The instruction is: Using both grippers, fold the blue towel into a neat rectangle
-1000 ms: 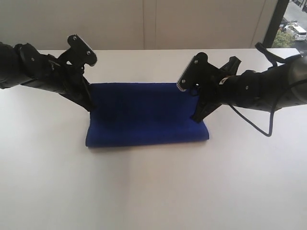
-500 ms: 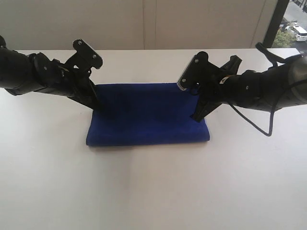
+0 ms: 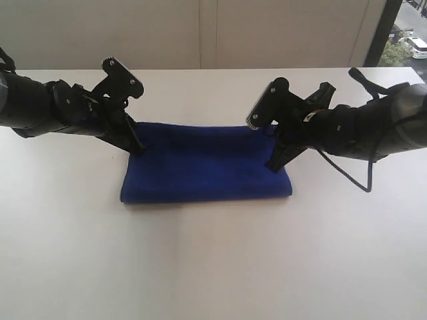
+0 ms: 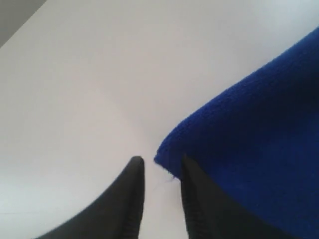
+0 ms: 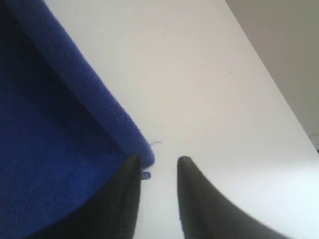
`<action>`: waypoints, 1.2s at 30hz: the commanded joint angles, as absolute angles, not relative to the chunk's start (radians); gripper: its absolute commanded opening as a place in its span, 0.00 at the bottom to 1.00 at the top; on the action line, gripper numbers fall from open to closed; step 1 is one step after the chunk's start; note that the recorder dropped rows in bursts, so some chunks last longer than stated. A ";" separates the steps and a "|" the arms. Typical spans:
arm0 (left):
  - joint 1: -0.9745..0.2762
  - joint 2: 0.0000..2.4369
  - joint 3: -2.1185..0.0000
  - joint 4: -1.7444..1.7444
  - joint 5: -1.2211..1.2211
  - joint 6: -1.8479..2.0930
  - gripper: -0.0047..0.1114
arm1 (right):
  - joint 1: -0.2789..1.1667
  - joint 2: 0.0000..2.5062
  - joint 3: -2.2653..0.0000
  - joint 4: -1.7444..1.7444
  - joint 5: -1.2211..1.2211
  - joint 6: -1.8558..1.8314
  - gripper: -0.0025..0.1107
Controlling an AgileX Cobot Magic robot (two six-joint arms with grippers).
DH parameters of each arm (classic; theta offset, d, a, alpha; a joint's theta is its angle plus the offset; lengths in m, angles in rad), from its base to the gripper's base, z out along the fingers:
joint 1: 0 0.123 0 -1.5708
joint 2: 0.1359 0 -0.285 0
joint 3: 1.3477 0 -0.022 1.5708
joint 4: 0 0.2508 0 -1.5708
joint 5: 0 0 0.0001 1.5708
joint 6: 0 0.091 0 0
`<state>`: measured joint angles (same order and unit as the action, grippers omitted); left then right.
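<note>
A: Why does each arm sit at an upper corner of the towel (image 3: pixel 207 167)?

B: It lies folded mid-frame on the table (image 3: pixel 213 267). Those corners are probably where the fold's edge is handled.

A: And the fingers?

B: The left gripper (image 4: pixel 159 160) stands narrowly parted, with the corner at its tips and nothing pinched. The right gripper (image 5: pixel 158 159) is the same, with bare table showing between its fingers.

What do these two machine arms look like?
The left arm and right arm are black and jointed, each carrying a flat screwed plate. A black cable loops beneath the right one. The left pincer and right pincer each have two slim, tapered black fingers.
</note>
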<state>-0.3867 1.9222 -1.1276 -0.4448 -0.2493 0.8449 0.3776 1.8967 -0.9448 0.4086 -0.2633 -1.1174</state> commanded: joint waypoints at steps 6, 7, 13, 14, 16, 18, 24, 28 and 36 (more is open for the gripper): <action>-0.391 1.889 -1.132 -0.457 -0.211 0.840 0.54 | 0.366 1.864 -0.946 0.537 -0.307 -1.111 0.45; -0.391 1.857 -1.132 -0.482 -0.166 0.840 0.52 | 0.366 1.830 -0.946 0.661 -0.307 -1.065 0.44; -0.351 1.727 -1.132 -0.604 0.140 0.820 0.05 | 0.366 1.658 -0.946 0.879 -0.011 -1.044 0.02; -0.349 1.716 -1.132 -0.604 0.181 0.811 0.04 | 0.366 1.647 -0.946 0.879 0.033 -1.044 0.02; -0.332 1.697 -1.132 -0.604 0.262 0.749 0.04 | 0.366 1.629 -0.946 0.883 0.109 -1.031 0.02; -0.319 1.686 -1.132 -0.604 0.330 0.647 0.04 | 0.366 1.619 -0.946 0.884 0.172 -0.980 0.02; -0.316 1.709 -1.129 -0.613 0.514 0.473 0.04 | 0.357 1.650 -0.955 0.654 0.423 -0.634 0.02; -0.329 1.758 -1.129 -0.632 0.531 0.385 0.04 | 0.357 1.715 -1.044 0.369 0.623 -0.308 0.02; -0.352 1.850 -1.129 -0.627 0.461 0.340 0.04 | 0.357 1.788 -1.154 0.317 0.658 -0.260 0.02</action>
<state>-0.3465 1.8275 -1.1276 -0.6157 0.4738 0.3526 0.3659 1.7654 -1.1412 0.3320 0.6855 -0.2734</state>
